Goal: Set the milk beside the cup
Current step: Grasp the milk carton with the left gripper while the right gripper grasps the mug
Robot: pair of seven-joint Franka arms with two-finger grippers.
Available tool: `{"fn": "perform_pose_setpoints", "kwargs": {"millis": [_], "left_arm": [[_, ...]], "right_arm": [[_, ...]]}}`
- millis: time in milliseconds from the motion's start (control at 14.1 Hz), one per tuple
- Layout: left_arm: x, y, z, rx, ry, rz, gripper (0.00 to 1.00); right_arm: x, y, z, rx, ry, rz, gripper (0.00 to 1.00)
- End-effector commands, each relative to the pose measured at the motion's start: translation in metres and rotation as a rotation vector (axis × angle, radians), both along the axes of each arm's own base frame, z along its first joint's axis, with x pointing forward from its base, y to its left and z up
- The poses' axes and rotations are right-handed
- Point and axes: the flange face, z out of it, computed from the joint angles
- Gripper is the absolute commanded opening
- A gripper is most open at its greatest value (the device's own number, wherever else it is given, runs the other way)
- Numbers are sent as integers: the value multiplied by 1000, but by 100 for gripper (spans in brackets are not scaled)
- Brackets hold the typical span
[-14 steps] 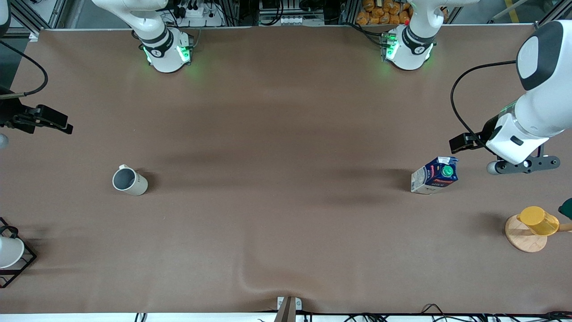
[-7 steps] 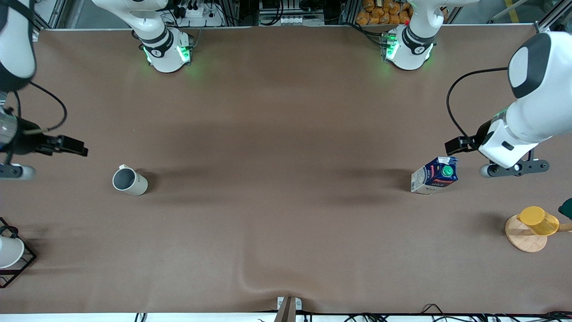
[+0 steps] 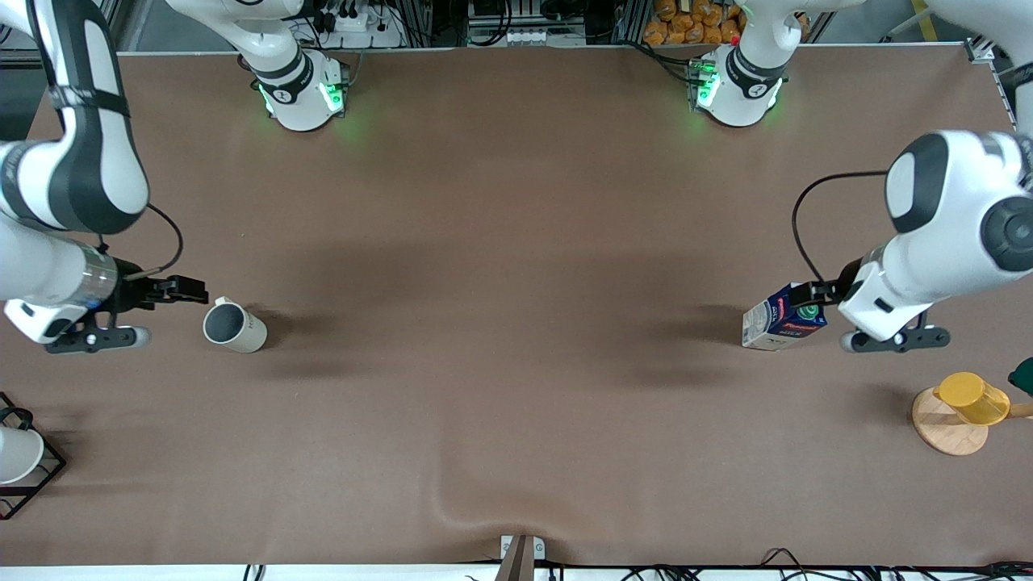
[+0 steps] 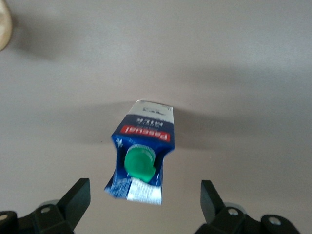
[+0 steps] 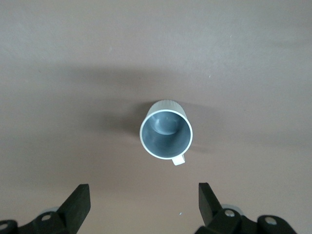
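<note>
The milk (image 3: 779, 319) is a dark-blue carton with a green cap, standing on the brown table toward the left arm's end. My left gripper (image 3: 813, 294) is open just over its top. In the left wrist view the carton (image 4: 145, 130) shows between the spread fingers (image 4: 78, 197) of the gripper (image 4: 145, 189), untouched. The cup (image 3: 232, 325), a beige mug with a grey inside, stands upright toward the right arm's end. My right gripper (image 3: 190, 289) is open and empty high above it. In the right wrist view the cup (image 5: 165, 134) lies ahead of the gripper (image 5: 144, 194).
A yellow cup (image 3: 972, 397) lies on a round wooden base (image 3: 946, 432) near the left arm's end, nearer the front camera than the milk. A white cup in a black wire rack (image 3: 18, 456) sits at the table corner by the right arm's end.
Both arms have swung in from the table's ends. The left gripper has come over the milk's top. The right gripper has come down toward the cup. Milk and cup have not moved.
</note>
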Motion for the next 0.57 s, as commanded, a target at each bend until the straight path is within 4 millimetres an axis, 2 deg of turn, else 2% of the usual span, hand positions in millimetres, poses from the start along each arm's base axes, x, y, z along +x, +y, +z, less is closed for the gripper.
{"fn": "perform_pose_setpoints", "kwargs": {"millis": [0,71,142,497], "left_arm": [[3,2,-18,2,12,-52,100],[2,10,-24,1,16,-43,100],[2,13,-27,1,17,-41,100],[-3,13,-50,-2,44,-54,100]], "right_arm": [[2,-36,-30,8,1,73,95],[4,-48,-41,14,0,88,95],[6,-50,-47,15,-5,98,95],[13,-49,-87,13,3,104,81]]}}
